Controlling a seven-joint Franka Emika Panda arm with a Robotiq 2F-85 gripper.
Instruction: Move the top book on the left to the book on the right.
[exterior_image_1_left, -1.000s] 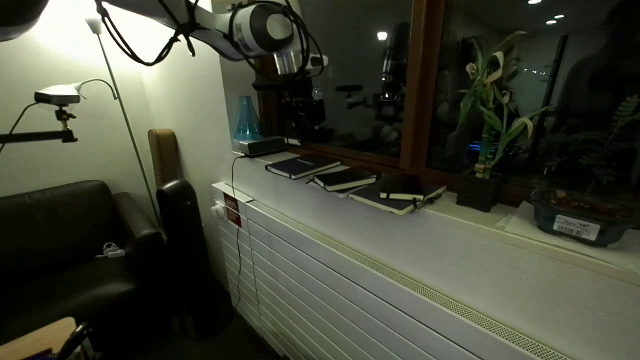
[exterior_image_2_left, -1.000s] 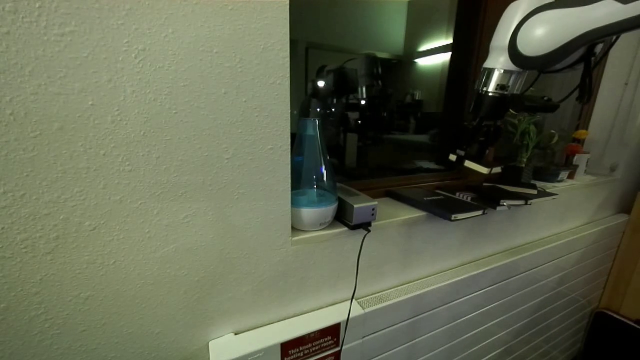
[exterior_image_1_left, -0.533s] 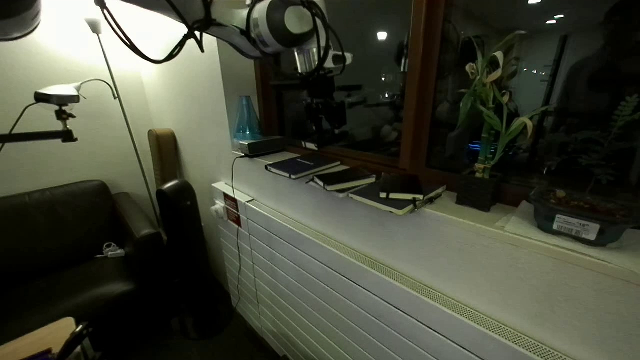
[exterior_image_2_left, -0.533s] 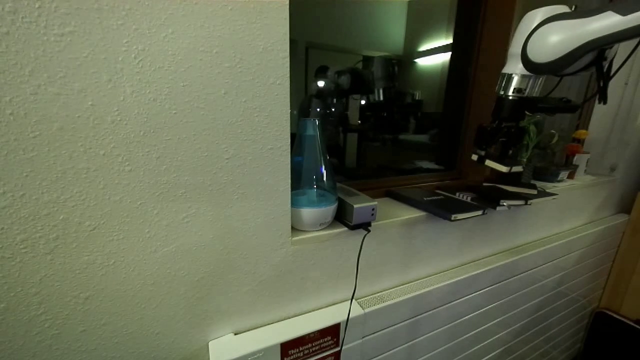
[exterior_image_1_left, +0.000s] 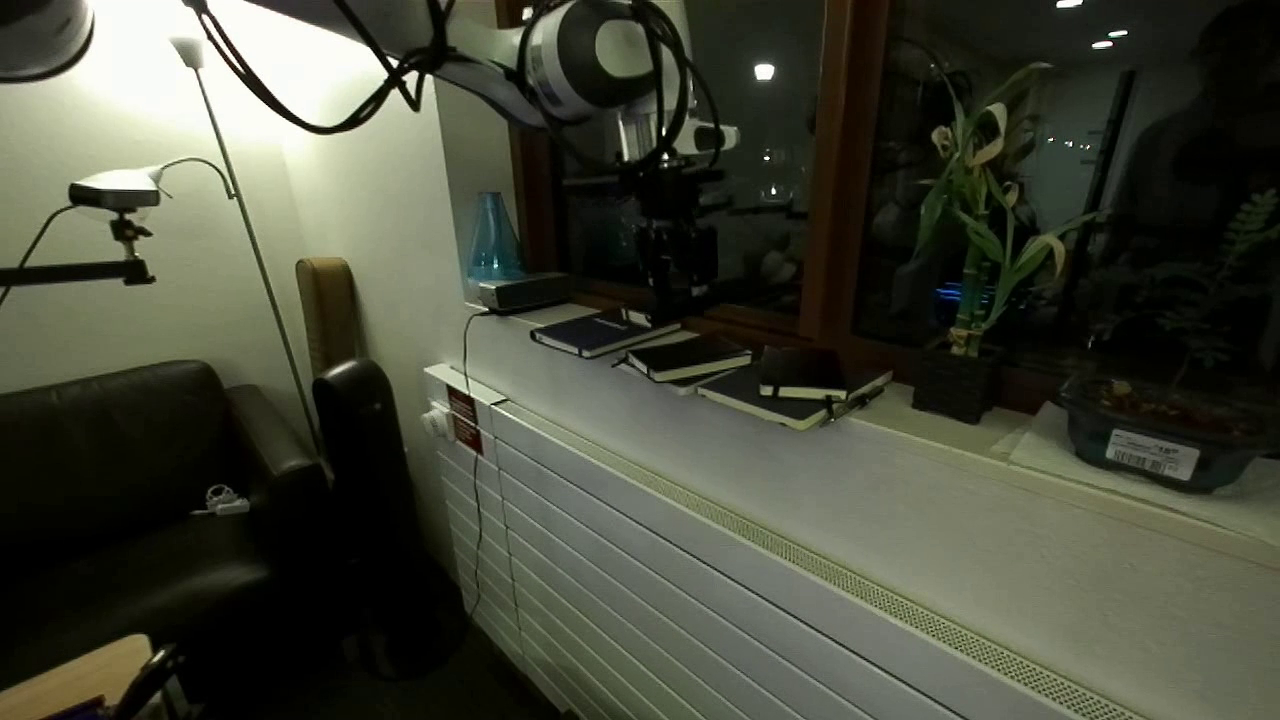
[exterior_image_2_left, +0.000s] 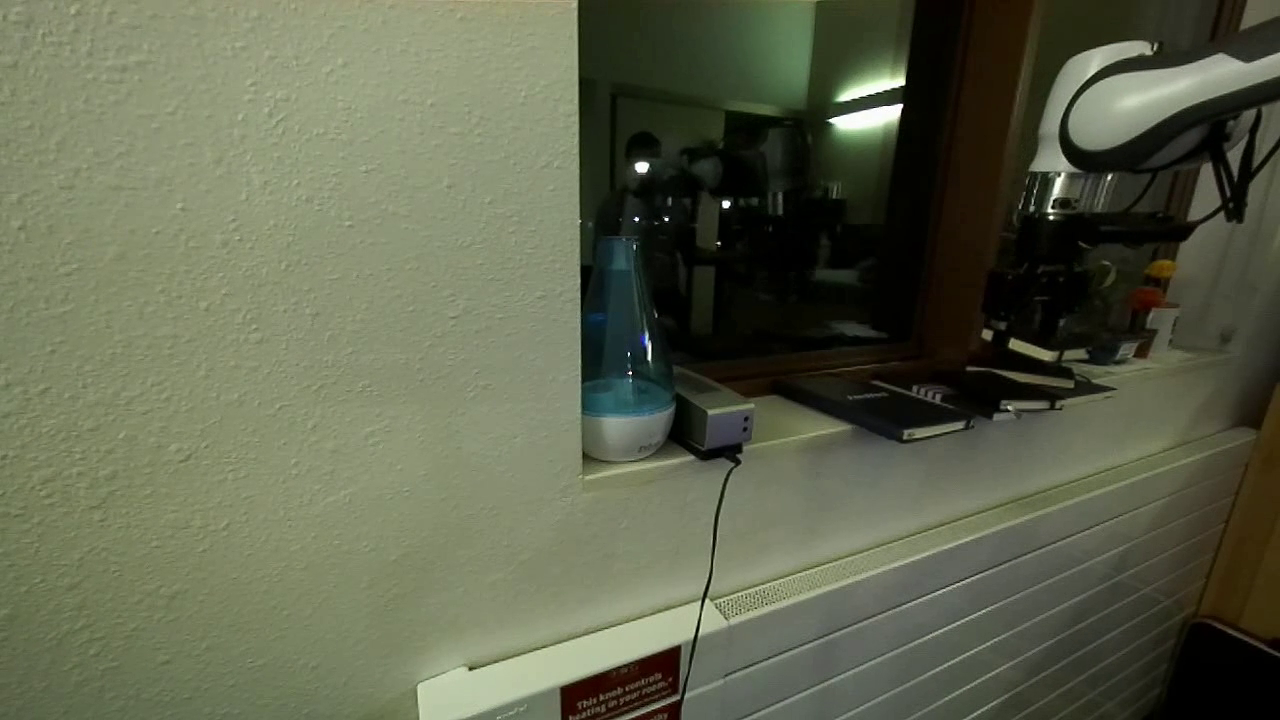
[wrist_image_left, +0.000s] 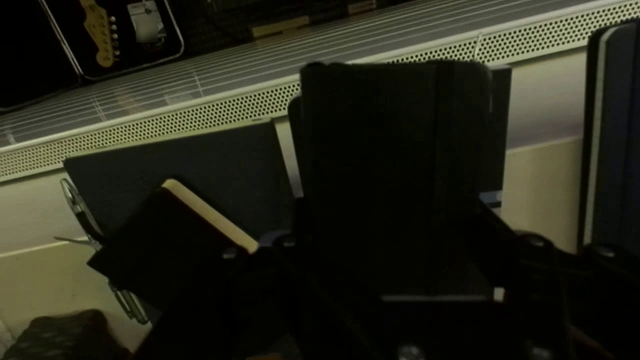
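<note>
My gripper (exterior_image_1_left: 672, 305) is shut on the top book (exterior_image_2_left: 1045, 348), a small black notebook with cream page edges, held flat above the sill. In the wrist view this held book (wrist_image_left: 370, 140) fills the middle, one finger along each side. Beneath it the black notebook (exterior_image_1_left: 690, 357) of the middle pile is mostly hidden in the wrist view. Farther right in that exterior view, a small black notebook (exterior_image_1_left: 803, 375) lies on a larger dark grey book (exterior_image_1_left: 735, 388). At the left end rests a dark book with lettering (exterior_image_1_left: 585, 335). Which one the task calls the book on the right, I cannot tell.
The window frame (exterior_image_1_left: 845, 180) and glass run close behind the gripper. A blue humidifier (exterior_image_2_left: 625, 370) and a grey box (exterior_image_2_left: 715, 412) stand at one end of the sill. A bamboo plant (exterior_image_1_left: 975, 260) and a planter (exterior_image_1_left: 1150, 440) occupy the opposite side. A radiator (exterior_image_1_left: 640, 520) lies below.
The gripper and held book have moved along the sill, rightward in both exterior views, and come lower. The grip is the same. Books on the sill have stayed put.
</note>
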